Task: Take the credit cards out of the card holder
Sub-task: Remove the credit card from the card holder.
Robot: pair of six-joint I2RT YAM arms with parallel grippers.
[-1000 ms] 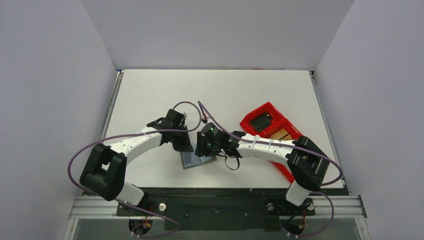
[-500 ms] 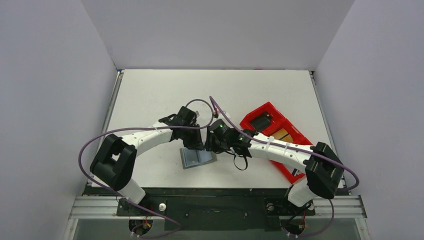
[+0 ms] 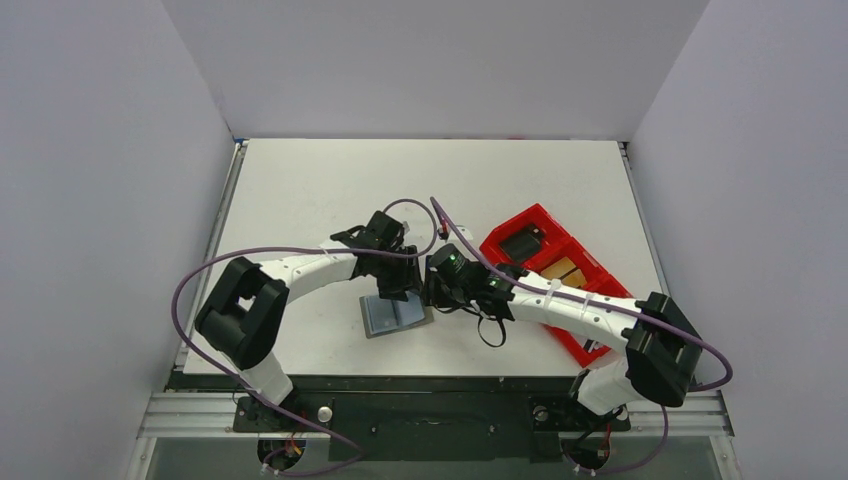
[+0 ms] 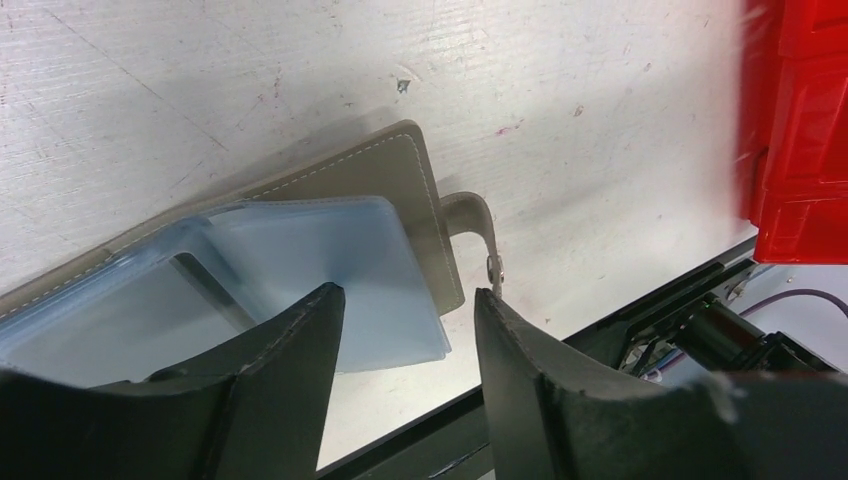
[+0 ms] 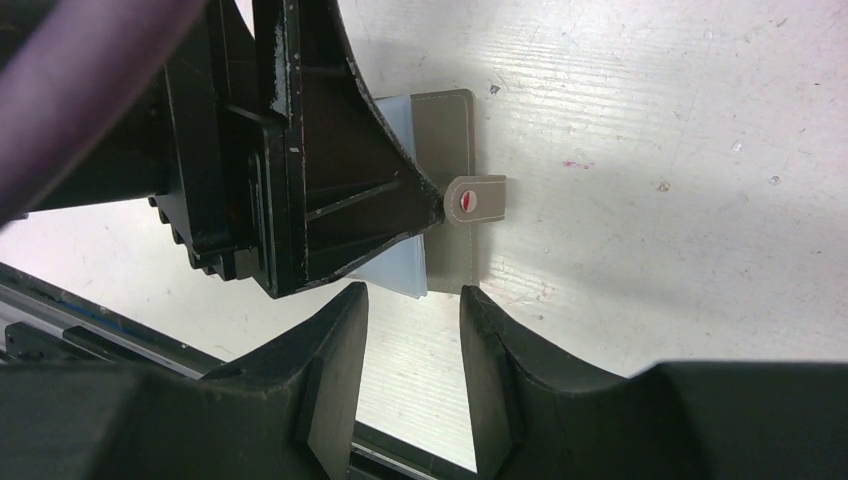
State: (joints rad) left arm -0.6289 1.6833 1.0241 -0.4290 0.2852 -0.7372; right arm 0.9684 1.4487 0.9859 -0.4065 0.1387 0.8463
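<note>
The card holder (image 3: 397, 316) lies open near the table's front edge, its blue-grey pockets (image 4: 330, 250) facing up. Its taupe cover (image 5: 450, 130) and snap tab (image 5: 471, 199) point right. My left gripper (image 4: 408, 298) hovers just above the holder's right half, open, with nothing between its fingers. My right gripper (image 5: 412, 298) is close beside it on the right, open and empty, over bare table next to the tab. A tan credit card (image 3: 563, 268) lies in the red tray. No card shows in the pockets that I can see.
The red tray (image 3: 590, 345) stands at the right, angled, with a black block (image 3: 522, 243) in its far compartment. The black front rail (image 4: 520, 420) runs just past the holder. The left gripper's body (image 5: 290, 150) fills the upper left of the right wrist view.
My left gripper has opened from shut and moved right over the holder. The right gripper has shifted right too, with its jaws unchanged. The holder has stayed in place.
</note>
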